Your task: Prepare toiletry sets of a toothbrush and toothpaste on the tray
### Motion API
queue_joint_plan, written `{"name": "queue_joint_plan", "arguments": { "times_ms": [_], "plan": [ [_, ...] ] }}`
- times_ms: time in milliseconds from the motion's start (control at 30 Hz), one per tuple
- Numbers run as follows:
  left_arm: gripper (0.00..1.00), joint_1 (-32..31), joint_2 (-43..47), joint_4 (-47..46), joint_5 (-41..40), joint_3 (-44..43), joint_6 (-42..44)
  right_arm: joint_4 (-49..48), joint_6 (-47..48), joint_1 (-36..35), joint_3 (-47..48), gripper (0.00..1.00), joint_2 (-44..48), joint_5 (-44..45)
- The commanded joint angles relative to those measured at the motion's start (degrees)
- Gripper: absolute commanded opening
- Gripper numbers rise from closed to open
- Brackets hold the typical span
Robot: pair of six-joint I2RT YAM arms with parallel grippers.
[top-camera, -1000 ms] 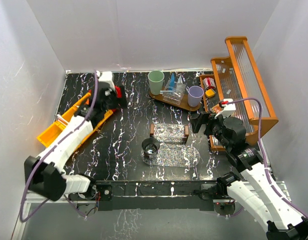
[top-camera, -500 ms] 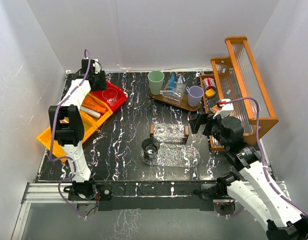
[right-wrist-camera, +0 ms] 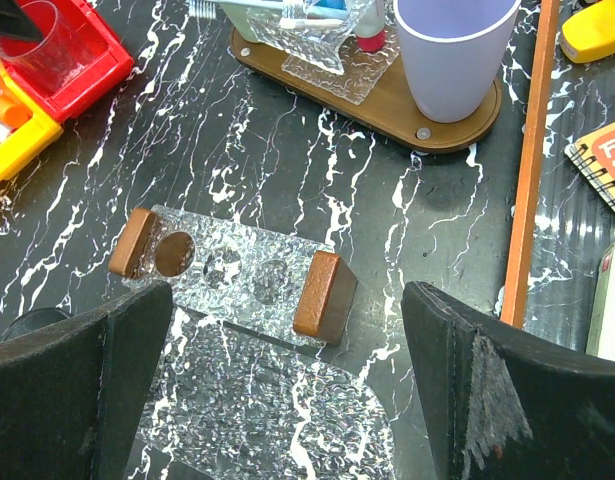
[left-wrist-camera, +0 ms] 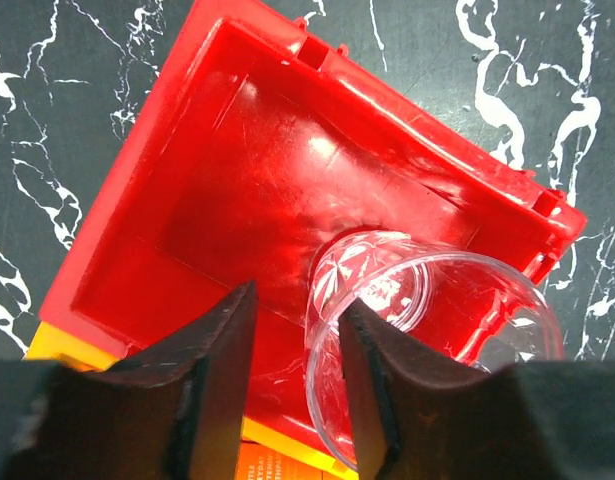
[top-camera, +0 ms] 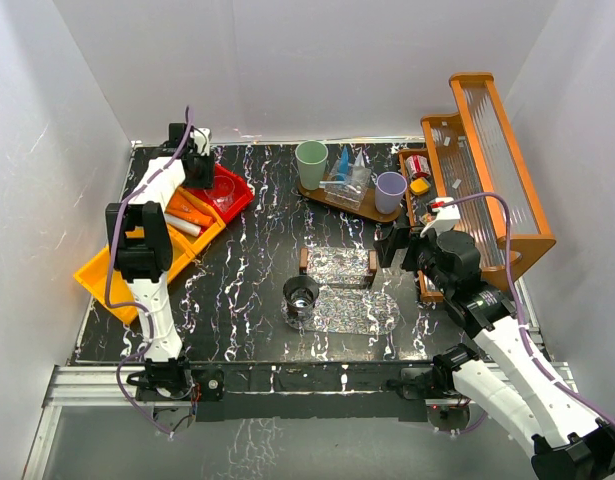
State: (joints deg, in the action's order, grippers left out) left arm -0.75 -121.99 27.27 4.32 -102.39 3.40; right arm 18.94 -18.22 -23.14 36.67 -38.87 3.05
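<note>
- The wall of the clear glass cup (left-wrist-camera: 437,290) is being straddled by the left hand (left-wrist-camera: 295,390); grasp cannot be told
- The right hand (right-wrist-camera: 287,390) is being held released above the bench (right-wrist-camera: 427,240)

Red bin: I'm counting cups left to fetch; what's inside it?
One clear glass cup; otherwise the red bin looks bare. The left gripper covers its left corner.

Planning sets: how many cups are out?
4: green cup and lilac cup on brown oval tray, clear glass cup in red bin, second glass cup on clear textured tray.
</note>
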Motion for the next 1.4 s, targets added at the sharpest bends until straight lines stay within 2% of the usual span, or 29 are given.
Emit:
{"name": "queue_joint_plan", "arguments": {
  "times_ms": [0, 233, 400, 567, 667, 833, 933, 1033, 1133, 1367],
  "plan": [
    [0.32, -0.04, -0.43, 1.45, 1.29, -3.21, 1.45, -4.09, 0.36, 0.19, 0.16, 0.98, 0.29, -0.06],
    [0.01, -0.04, -1.20, 4.84, 1.17, -7.30, -0.29, -3.95, -0.28, 0.14, 0.65, 0.98, 0.98, -0.24],
    [0.00, -0.08, 1.59, 7.63, -3.08, -10.28, -3.49, -3.37, -0.77, 0.16, 1.70, 0.98, 1.40, -0.38],
    [0.00, -0.05, 9.91, 7.22, -3.21, -7.90, -5.84, -2.57, -1.58, 0.18, 2.76, 0.98, 2.31, -0.33],
    [0.00, -0.10, 16.80, 6.40, 0.57, -3.53, -8.41, -2.59, -2.38, 0.18, 3.25, 0.98, 2.97, -0.46],
    [0.00, -0.28, 32.04, -0.54, 10.55, 10.41, -16.01, -2.83, -3.93, 0.16, 3.92, 0.98, 3.68, -0.94],
    [0.00, -0.63, 40.67, -6.97, 17.32, 18.90, -21.45, -3.45, -4.64, 0.15, 4.02, 0.98, 4.46, -1.37],
    [0.00, -1.47, 47.94, -17.76, 27.61, 27.10, -26.34, -4.17, -5.33, 0.19, 4.07, 0.98, 5.83, -1.50],
    [0.00, -4.61, 52.53, -24.06, 32.22, 32.47, -31.26, -5.02, -6.13, 0.15, 3.97, 0.98, 7.94, -1.10],
    [0.00, -24.50, 57.97, -26.32, 22.39, 39.74, -30.38, -7.40, -5.28, 0.17, 4.47, 0.98, 14.25, 1.44]
  ]
}}
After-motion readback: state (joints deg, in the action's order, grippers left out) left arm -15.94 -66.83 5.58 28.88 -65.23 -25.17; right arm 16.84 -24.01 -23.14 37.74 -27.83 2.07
